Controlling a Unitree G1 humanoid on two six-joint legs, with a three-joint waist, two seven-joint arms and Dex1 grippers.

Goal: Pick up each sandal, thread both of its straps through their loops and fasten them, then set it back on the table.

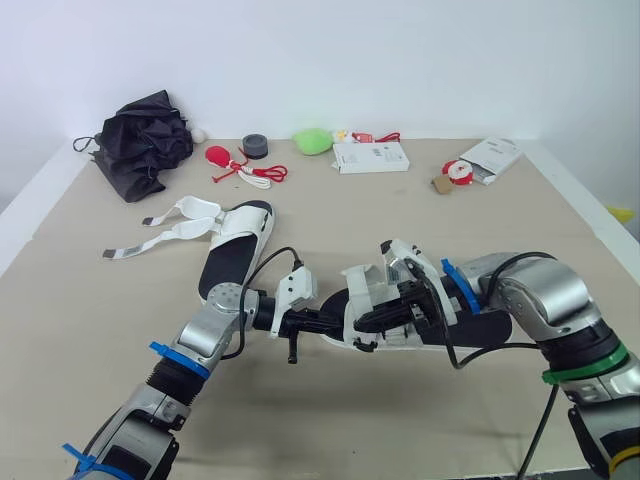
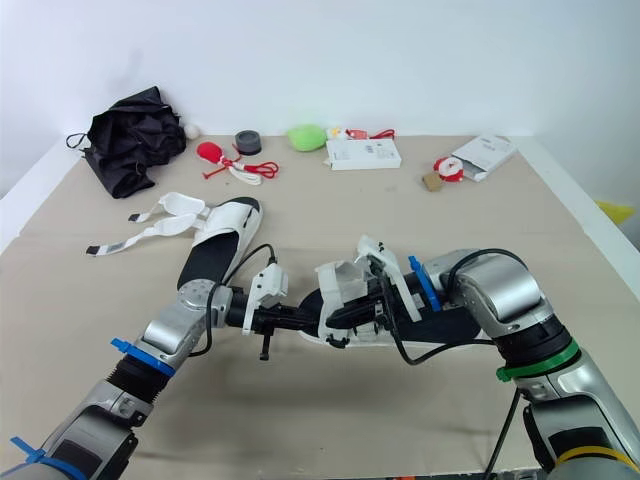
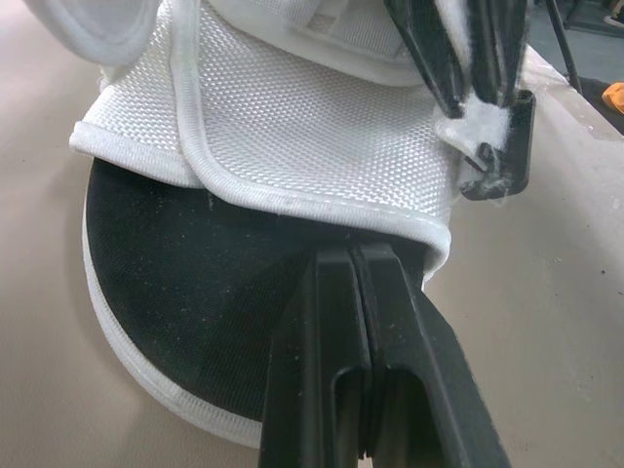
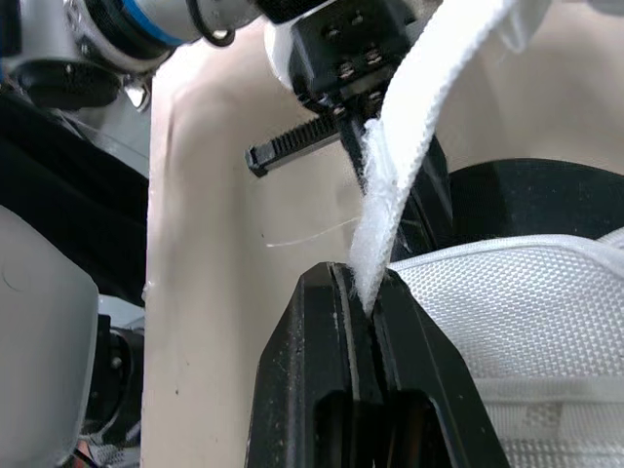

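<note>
The wide beige table (image 1: 400, 420) carries both sandals. The near white mesh sandal with a black footbed (image 1: 365, 290) lies between my arms, and the second white sandal (image 1: 235, 255) lies farther back on my left, its straps loose. My left pincer (image 3: 361, 258) is pressed shut, tips at the toe of the footbed by the mesh edge. My right pincer (image 4: 356, 278) is clamped on the fuzzy white strap (image 4: 409, 127). I judge threading is under way. Next I must let go of that strap end, which is already in its black loop.
</note>
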